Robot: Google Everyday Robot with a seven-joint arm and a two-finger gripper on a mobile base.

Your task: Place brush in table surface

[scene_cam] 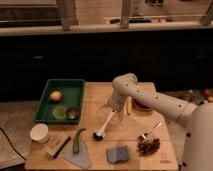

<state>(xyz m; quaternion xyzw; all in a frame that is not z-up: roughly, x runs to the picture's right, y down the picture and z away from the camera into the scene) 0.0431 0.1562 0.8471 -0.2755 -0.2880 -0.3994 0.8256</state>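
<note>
The brush has a slim white handle and a round black head. It lies slanted near the middle of the light wooden table surface, with its head toward the front, on or just above the wood. My gripper is at the upper end of the handle, right over it. My white arm reaches in from the right. The gripper is open and does not hold the handle.
A green tray at the left holds an orange fruit, a green round thing and a dark round thing. A white cup, tan wooden block, green pepper, grey cloth, blue-grey sponge, metal utensil and brown bowl surround the brush.
</note>
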